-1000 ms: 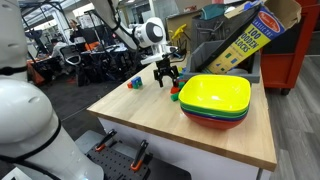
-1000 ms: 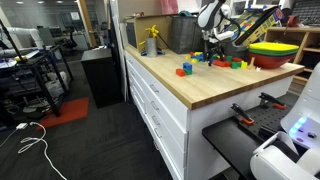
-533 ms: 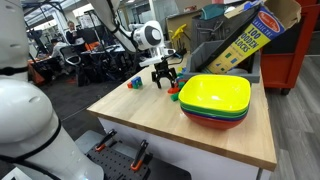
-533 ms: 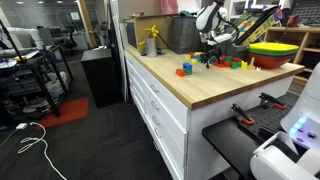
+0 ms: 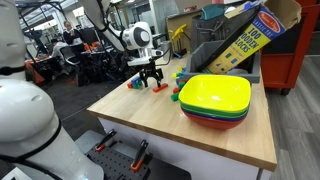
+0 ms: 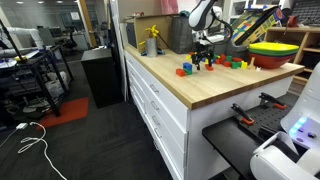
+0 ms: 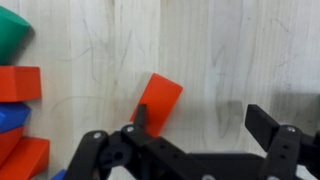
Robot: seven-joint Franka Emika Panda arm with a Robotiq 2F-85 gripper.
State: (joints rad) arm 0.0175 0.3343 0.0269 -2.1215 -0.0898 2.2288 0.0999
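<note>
Red block lying tilted on the wooden table, close against 1 finger at the left of the wrist view; touching or just apart, cannot tell. Gripper spread wide, gripping nothing, low over the wood. Same gripper pointing down among scattered blocks in both exterior views. Along the left edge of the wrist view: 1 green piece, 2 other red blocks and 2 blue blocks, all clear of the jaws. Bowls stacked, yellow on top, well apart from the gripper, with a box behind.
</note>
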